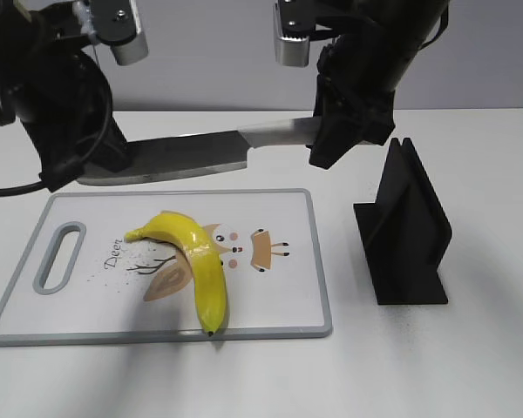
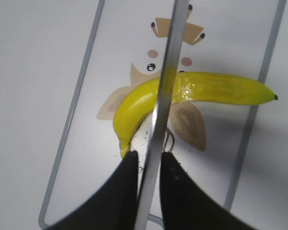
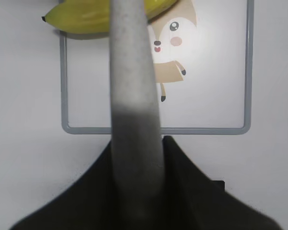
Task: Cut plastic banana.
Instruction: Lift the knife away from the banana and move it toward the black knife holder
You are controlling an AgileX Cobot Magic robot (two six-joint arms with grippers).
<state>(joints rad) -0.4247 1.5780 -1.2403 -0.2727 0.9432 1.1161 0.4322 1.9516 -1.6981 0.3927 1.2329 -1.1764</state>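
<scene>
The plastic banana (image 1: 196,261) lies on the white cutting board (image 1: 318,261), curved, with its dark tip at the front edge. It also shows in the left wrist view (image 2: 216,88) and in the right wrist view (image 3: 81,19). A knife (image 1: 192,155) hangs level in the air above the board's far edge. My right gripper (image 1: 327,144) is shut on its grey handle (image 3: 134,96). My left gripper (image 1: 105,165) is opening around the blade near its tip (image 2: 165,81). Only the right jaws (image 3: 137,143) pinch the knife above the banana.
A black knife stand (image 1: 410,235) stands on the white table to the right of the board. The board has a handle slot (image 1: 59,257) at its left end and a cartoon print (image 1: 261,248) in the middle.
</scene>
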